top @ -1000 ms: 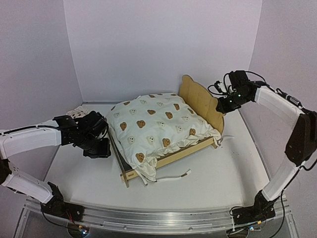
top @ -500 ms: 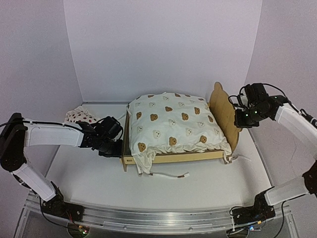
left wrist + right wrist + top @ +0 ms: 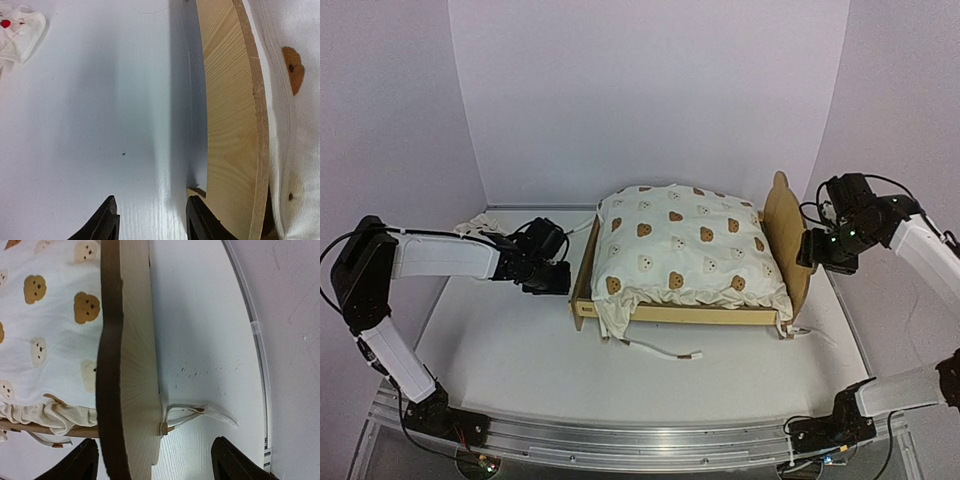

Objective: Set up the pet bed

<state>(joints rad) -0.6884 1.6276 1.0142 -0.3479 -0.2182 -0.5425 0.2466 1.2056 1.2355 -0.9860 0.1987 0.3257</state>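
The pet bed [image 3: 700,314] lies across the middle of the table, its bear-ear headboard [image 3: 782,235] to the right. A cream bear-print cushion [image 3: 685,245] is heaped on it. My left gripper [image 3: 556,277] stands open just left of the plywood footboard [image 3: 230,125]. Only table shows between its fingers [image 3: 107,222], and the right one rests beside the board's corner. My right gripper [image 3: 817,250] is wide open astride the upper edge of the headboard [image 3: 132,365], with gaps on both sides.
A small white strawberry pillow [image 3: 17,27] lies at the back left, partly behind my left arm [image 3: 440,255]. Loose cushion ties trail on the table in front of the bed [image 3: 665,352] and behind the headboard [image 3: 200,410]. White walls stand close around the table.
The bed has swung from a diagonal to lie straight across, ending further right. Both grippers, shut on its ends before, have opened and let go.
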